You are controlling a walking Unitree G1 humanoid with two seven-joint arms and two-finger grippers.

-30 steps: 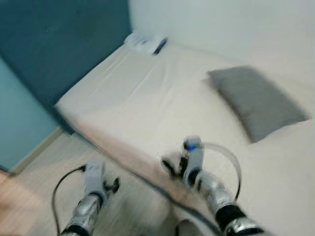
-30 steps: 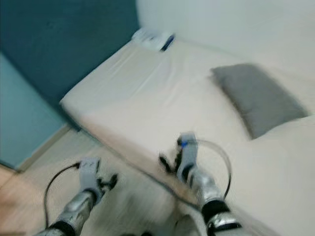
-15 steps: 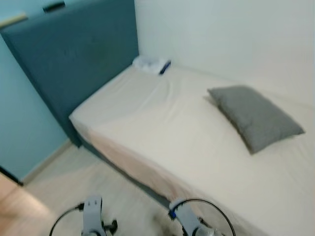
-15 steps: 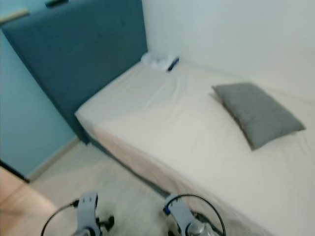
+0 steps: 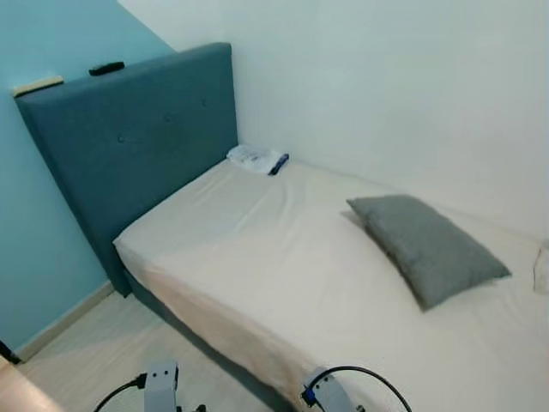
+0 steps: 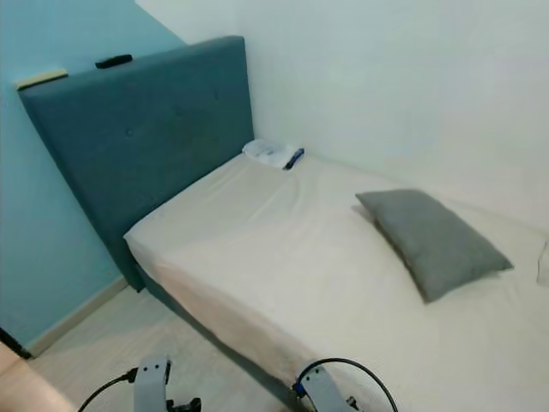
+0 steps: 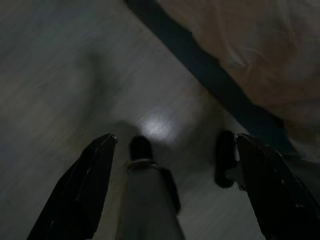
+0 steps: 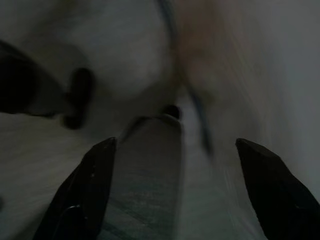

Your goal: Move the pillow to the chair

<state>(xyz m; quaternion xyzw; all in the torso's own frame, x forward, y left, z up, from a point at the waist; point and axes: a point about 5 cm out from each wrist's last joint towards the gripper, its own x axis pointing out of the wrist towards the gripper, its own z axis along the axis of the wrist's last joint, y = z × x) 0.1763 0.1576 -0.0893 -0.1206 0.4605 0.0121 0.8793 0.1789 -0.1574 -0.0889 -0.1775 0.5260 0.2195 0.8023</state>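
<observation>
left gripper [image 7: 172, 145] fingers spread, empty, low over the floor [image 7: 60, 75] by the bed edge | right gripper [image 8: 172, 150] fingers spread, empty, low beside the bed | grey pillow [image 5: 425, 247] flat on the bed [image 5: 257, 257], toward the wall side | blue headboard [image 5: 129, 146] at left

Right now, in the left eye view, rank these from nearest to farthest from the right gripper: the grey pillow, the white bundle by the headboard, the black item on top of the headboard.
Measured from the right gripper, low at the bed's near edge:
1. Grey pillow, on the mattress, to the robot's right.
2. White bundle, at the bed's far corner by the wall.
3. Black item, atop the headboard, far left.
</observation>
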